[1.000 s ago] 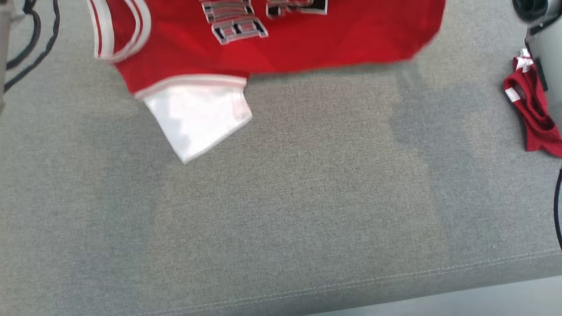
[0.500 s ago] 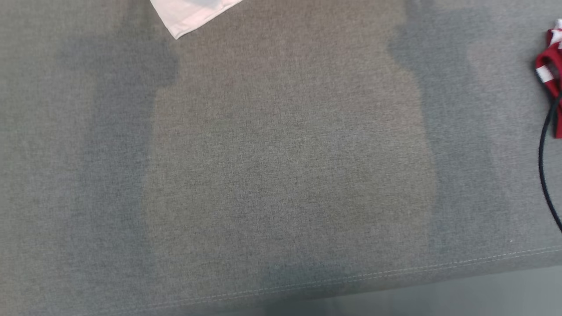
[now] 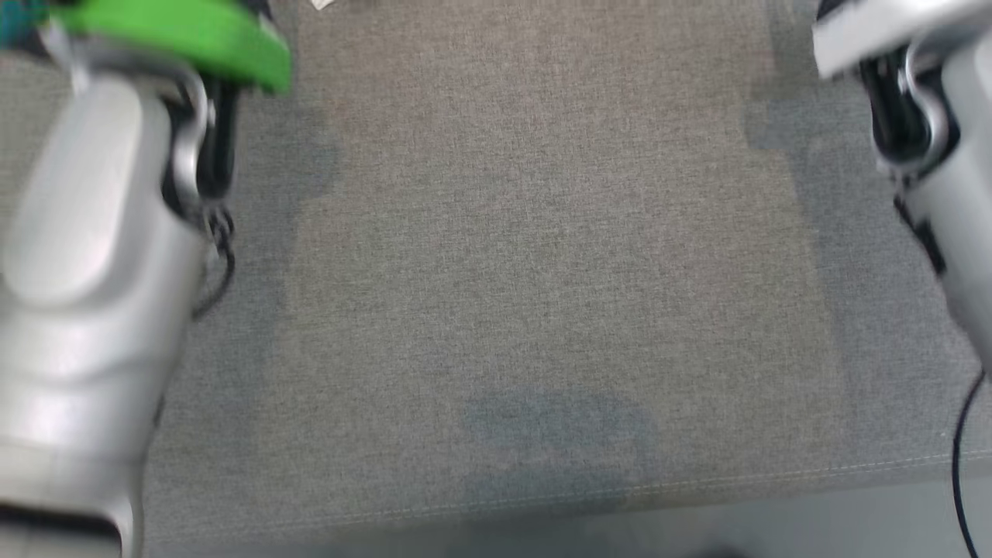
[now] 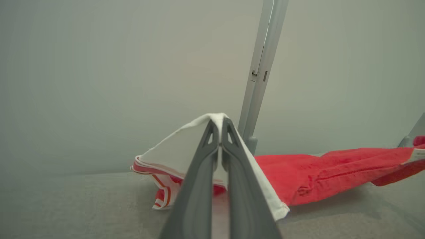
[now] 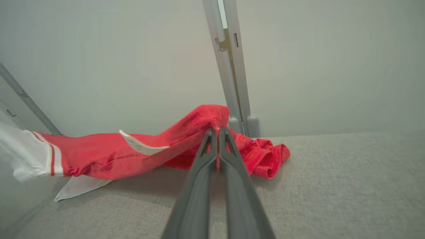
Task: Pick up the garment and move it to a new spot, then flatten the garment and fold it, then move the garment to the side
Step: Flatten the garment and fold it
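Note:
The garment is a red jersey with white sleeves and striped trim, and it hangs stretched between my two grippers just above the grey fabric surface. In the left wrist view my left gripper (image 4: 219, 125) is shut on a white sleeve fold (image 4: 179, 149), and the red body (image 4: 315, 172) trails off to the right. In the right wrist view my right gripper (image 5: 217, 130) is shut on a raised red edge (image 5: 202, 121); the garment (image 5: 109, 156) sags away to the left toward a white sleeve. A tiny white corner of the garment (image 3: 322, 4) peeks in at the head view's top edge.
My pale left forearm (image 3: 85, 256) with a green ring (image 3: 186, 35) and my right forearm (image 3: 945, 194) flank the grey cushion (image 3: 535, 271). Its stitched front edge (image 3: 697, 484) runs along the bottom. A black cable (image 3: 965, 457) hangs at the right. A grey post (image 4: 262, 66) stands against the wall.
My arms have come down; the garment is now almost all out past the top of the picture and both forearms have come into view.

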`<state>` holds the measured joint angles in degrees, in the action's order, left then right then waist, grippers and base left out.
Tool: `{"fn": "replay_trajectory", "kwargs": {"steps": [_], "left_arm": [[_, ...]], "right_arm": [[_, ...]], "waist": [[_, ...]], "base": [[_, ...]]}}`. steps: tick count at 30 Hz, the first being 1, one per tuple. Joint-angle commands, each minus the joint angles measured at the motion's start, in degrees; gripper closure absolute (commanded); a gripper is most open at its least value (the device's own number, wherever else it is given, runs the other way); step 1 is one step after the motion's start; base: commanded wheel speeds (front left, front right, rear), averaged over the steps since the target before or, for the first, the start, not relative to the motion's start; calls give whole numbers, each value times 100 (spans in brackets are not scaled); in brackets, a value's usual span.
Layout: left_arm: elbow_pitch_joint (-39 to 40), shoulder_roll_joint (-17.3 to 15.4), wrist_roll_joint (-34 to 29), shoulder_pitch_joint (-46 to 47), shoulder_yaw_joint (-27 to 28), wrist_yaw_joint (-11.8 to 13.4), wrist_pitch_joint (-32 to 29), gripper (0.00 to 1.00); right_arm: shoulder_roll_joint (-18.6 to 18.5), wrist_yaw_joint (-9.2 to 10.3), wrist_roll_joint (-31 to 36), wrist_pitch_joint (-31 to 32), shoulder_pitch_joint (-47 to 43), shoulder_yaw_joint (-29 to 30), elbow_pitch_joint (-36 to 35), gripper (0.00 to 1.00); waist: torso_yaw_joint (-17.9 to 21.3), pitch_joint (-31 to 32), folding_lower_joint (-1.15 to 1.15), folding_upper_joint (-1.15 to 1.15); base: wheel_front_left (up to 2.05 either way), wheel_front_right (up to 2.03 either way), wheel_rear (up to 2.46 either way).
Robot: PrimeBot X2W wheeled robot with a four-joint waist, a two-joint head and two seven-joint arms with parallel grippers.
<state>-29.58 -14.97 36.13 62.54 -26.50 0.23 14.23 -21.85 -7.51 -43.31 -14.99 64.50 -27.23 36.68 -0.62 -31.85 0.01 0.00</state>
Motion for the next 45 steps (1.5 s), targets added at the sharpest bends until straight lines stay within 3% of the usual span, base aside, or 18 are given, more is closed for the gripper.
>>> {"fn": "replay_trajectory", "kwargs": {"steps": [1,8,17,27,34,45], "left_arm": [[501,-88,-60,-545,40,127,61,100],[2395,-485,-58,-2864,13,739,12,100],[4358,-1067,417,-5453,-34,1608,-764,100],[5081,-1390,938,-6768,-362,1915,-1583,100],[5409,-1663,1231,-7428,-562,1999,-2040,100],[5872,-2139,1171,-7460,-472,2014,-2332,100]], "right_arm": [[-28,4,-41,-17,-574,187,-297,100],[93,3,80,-18,-2484,711,-1329,100],[229,3,122,-17,-4875,1302,-1981,100],[103,3,181,-17,-6197,1526,-1967,100],[50,3,226,187,-6943,1612,-2141,100],[152,3,434,624,-7396,1970,-2596,100]], "waist": [[-94,213,-1,0],[-93,618,-1,0],[-179,1400,-1,0],[-347,2036,-1,0],[-343,2391,-1,0],[-244,2468,-1,0]], "base": [[0,0,0],[0,0,0],[0,0,0],[0,0,0],[0,0,0],[0,0,0]]}}
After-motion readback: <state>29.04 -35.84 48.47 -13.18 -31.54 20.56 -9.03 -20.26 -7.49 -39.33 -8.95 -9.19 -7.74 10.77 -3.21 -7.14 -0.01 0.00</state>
